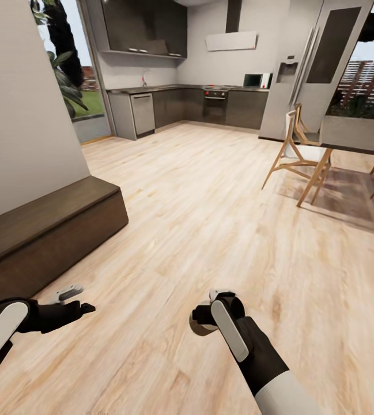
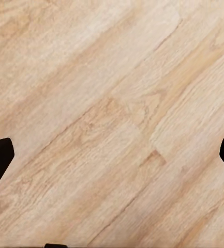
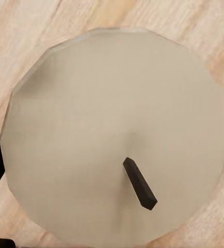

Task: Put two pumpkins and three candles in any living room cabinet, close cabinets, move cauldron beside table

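While gripped, candle (image 3: 112, 134) wick faces camera

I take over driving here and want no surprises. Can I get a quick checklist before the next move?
1. Candle held between the right pincer fingers: ok.
2. Left pincer open and free: ok.
3. Cabinet within sight, at the left: ok.
4. Cabinet drawer open to take the candle: not ok, it looks shut.
5. Wooden floor ahead free of obstacles: ok.
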`<state>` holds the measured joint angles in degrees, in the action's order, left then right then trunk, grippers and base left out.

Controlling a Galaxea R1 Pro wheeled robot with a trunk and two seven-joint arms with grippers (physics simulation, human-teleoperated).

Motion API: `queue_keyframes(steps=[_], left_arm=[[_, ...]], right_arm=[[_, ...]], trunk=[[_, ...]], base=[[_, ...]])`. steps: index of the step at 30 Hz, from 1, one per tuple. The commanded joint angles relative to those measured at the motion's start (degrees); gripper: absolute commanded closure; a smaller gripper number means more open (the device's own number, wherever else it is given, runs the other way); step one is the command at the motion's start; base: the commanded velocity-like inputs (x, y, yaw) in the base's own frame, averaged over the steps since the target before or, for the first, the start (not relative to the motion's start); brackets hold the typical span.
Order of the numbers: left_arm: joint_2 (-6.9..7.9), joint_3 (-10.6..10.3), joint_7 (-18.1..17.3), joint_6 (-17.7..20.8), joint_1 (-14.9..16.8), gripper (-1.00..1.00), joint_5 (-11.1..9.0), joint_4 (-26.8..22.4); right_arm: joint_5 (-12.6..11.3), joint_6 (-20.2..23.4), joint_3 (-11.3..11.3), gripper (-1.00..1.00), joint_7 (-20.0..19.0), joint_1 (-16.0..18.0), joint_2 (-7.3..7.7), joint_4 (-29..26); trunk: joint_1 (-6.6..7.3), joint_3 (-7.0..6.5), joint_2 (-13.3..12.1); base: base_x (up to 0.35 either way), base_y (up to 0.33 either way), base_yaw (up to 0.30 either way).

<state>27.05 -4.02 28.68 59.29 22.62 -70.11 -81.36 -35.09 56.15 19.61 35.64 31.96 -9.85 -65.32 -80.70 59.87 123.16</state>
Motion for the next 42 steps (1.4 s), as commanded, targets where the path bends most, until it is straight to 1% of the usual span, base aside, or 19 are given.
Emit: queue_keyframes(steps=[1,11,22,30,32,36,42], left_arm=[[0.06,-0.11,0.59,0.03,0.09,-1.0,-0.6,-0.03],[0.02,-0.31,-0.24,-0.09,0.07,-1.0,-0.82,-0.03],[0.03,-0.17,-0.29,-0.06,0.08,-1.0,-0.82,-0.03],[0.02,-0.15,-0.44,-0.04,0.06,-1.0,-0.88,-0.03],[0.02,-0.18,-1.06,-0.05,0.06,-1.0,-0.89,-0.03],[0.06,-0.2,-3.5,-0.05,0.06,-1.0,-0.83,-0.03],[0.1,-0.17,-4.23,0.04,0.07,-1.0,-0.82,-0.03]], right_arm=[[-0.68,0.02,0.15,1.0,0.66,0.03,0.01,-0.07],[-0.68,0.08,0.27,1.0,0.66,0.03,0.01,-0.07],[-0.68,0.1,0.34,1.0,0.66,0.03,0.01,-0.09],[-0.68,0.1,0.34,1.0,0.68,0.03,-0.05,-0.07],[-0.68,0.15,0.34,1.0,0.7,0.03,-0.04,-0.07],[-0.68,0.17,0.34,1.0,0.74,0.03,-0.06,-0.07],[-0.68,0.19,0.38,1.0,0.71,0.03,-0.08,-0.07]], trunk=[[0.01,0.05,0.02],[0.01,0.05,0.02],[0.01,0.05,0.02],[0.01,0.05,0.02],[0.01,0.05,0.02],[0.01,0.05,0.02],[0.01,0.05,0.02]], base=[[-0.001,0.0,0.283],[-0.009,0.005,0.283],[-0.258,0.138,0.283],[-0.055,0.022,0.283],[-0.137,0.128,0.283],[-0.21,0.224,0.283],[-0.22,0.226,0.283]])
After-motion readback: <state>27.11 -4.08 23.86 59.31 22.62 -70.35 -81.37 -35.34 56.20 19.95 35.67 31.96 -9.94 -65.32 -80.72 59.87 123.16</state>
